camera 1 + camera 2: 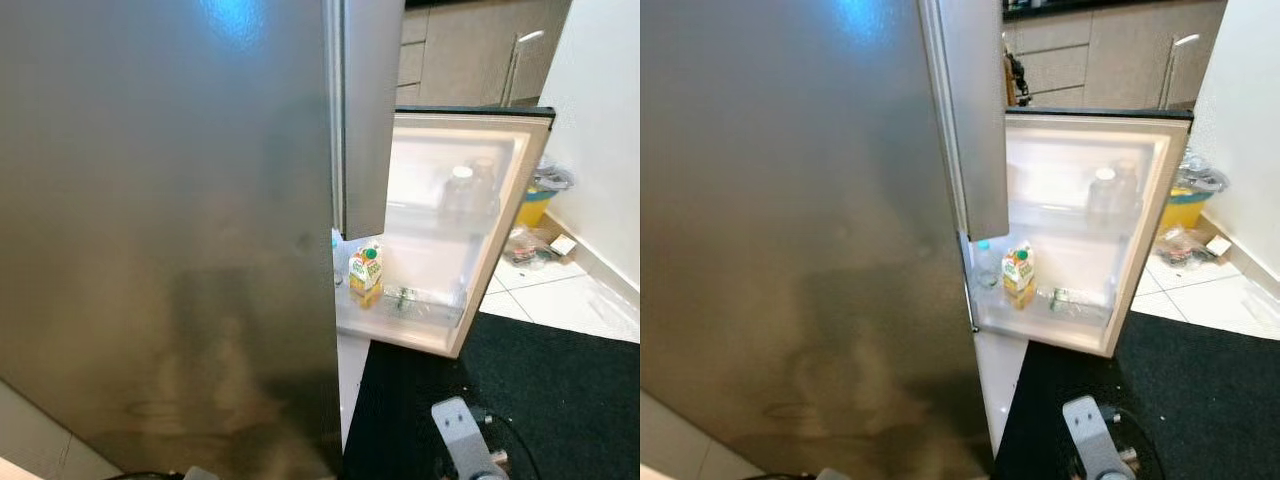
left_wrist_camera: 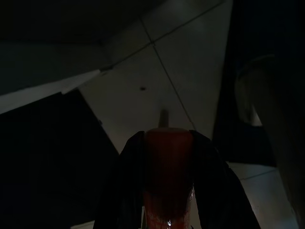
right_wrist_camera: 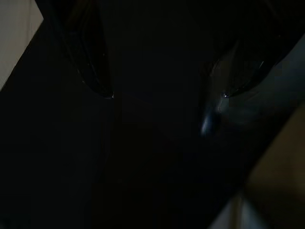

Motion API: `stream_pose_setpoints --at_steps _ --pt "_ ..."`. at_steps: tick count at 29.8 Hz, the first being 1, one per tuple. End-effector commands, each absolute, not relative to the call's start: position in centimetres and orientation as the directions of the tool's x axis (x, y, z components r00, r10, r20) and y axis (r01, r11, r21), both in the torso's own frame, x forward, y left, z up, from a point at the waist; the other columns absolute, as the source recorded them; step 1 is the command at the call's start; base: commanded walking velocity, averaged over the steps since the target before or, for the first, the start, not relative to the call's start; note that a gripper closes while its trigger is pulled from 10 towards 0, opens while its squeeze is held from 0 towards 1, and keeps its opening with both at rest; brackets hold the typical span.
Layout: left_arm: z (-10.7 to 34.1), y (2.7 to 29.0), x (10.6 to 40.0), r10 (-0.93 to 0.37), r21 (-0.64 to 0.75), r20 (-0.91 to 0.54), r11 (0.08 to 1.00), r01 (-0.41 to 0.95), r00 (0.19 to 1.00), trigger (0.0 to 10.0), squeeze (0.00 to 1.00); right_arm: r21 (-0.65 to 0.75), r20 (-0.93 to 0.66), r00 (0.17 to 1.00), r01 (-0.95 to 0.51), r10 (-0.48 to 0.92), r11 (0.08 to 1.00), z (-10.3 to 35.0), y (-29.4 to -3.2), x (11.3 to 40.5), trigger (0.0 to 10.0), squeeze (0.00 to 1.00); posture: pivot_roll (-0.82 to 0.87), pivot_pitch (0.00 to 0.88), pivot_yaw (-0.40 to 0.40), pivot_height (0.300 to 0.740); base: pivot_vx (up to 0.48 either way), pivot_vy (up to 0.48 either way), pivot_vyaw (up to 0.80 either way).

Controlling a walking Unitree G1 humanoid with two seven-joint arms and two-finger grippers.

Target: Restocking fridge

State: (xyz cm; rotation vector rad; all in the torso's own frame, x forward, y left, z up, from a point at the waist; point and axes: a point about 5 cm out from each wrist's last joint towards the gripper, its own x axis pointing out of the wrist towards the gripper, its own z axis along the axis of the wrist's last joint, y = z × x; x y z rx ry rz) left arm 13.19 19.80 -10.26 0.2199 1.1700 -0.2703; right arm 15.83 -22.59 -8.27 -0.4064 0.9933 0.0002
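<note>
The left tool [image 2: 167, 191] gripped a reddish bottle [image 2: 167, 181]; the open fridge door's shelves [image 1: 440, 225] lay far right, nearer the empty, spread right tool [image 3: 167, 95].

The left end effector [image 2: 167, 191] hangs low in shade, its two black fingers [image 2: 125, 191] closed on a red bottle [image 2: 167, 171]. The right arm [image 1: 462, 432] shows at five o'clock, moving fast; its end effector [image 3: 167, 95] has fingers spread apart.
</note>
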Motion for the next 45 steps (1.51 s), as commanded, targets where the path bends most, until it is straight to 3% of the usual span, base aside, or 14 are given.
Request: stream_pose_setpoints --at_steps 1,5,16,32,45 --pt "-10.4 19.7 12.9 -0.098 0.017 -0.932 0.949 0.314 0.349 10.0 0.00 -0.278 -0.882 0.444 -0.223 -0.157 0.934 -9.8 -22.1 12.7 10.0 0.00 -0.18 0.021 0.100 0.740 0.000 -0.420 0.00" --pt "-10.4 19.7 12.9 -0.098 0.017 -0.932 0.950 0.311 0.349 10.0 0.00 -0.246 -0.913 0.383 -0.247 -0.139 0.937 -10.5 -22.2 10.8 10.0 0.00 -0.19 0.022 0.104 0.740 0.000 -0.423 0.00" --pt "-10.2 20.0 13.3 -0.083 0.021 -0.928 0.962 0.273 0.363 10.0 0.00 -0.165 -0.946 0.318 -0.307 -0.062 0.937 -11.1 -21.5 9.2 10.0 0.00 -0.19 0.020 0.101 0.740 0.000 -0.428 0.00" --pt "-10.2 20.4 13.2 -0.073 0.020 -0.929 0.969 0.246 0.362 10.0 0.00 -0.167 -0.945 0.322 -0.329 -0.056 0.929 -11.1 -21.8 9.2 10.0 0.00 -0.19 0.024 0.099 0.740 0.000 -0.430 0.64" --pt "-10.2 20.5 13.2 -0.073 0.024 -0.930 0.966 0.257 0.360 10.0 0.00 -0.206 -0.933 0.351 -0.344 -0.078 0.916 -10.9 -22.1 9.6 10.0 0.00 -0.19 0.021 0.101 0.740 0.000 -0.428 0.00"
